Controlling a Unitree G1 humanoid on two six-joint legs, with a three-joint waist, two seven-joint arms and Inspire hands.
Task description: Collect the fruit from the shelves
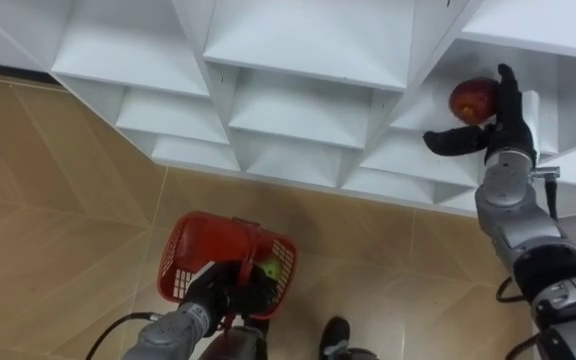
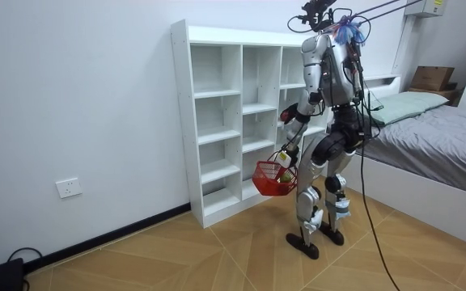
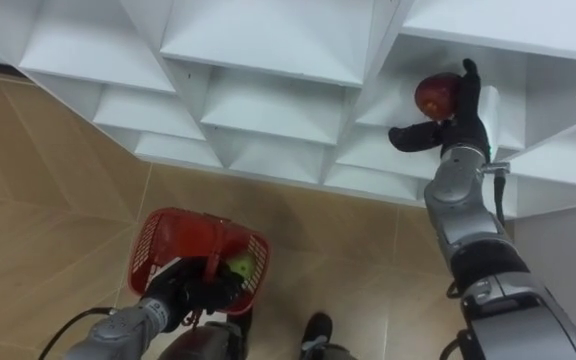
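Observation:
A red apple [image 1: 472, 100] lies in a compartment of the white closet shelf [image 1: 298, 60], at the upper right. My right hand [image 1: 506, 118] is up against it, fingers straight behind the apple and thumb spread out below it, open. Low on the left, my left hand [image 1: 211, 292] is curled round the handle of a red mesh basket [image 1: 182, 250] that hangs above the floor. A small green-yellow fruit [image 1: 267, 268] lies inside the basket. In the room view I stand upright close to the shelf [image 2: 233, 121], with the basket [image 2: 273, 178] at knee height.
The other shelf compartments [image 1: 293, 115] look bare. Wooden floor [image 1: 58, 200] runs along the foot of the shelf. A bed [image 2: 435, 137] stands at the room view's right, behind me, and a white wall [image 2: 71, 97] extends to the shelf's left.

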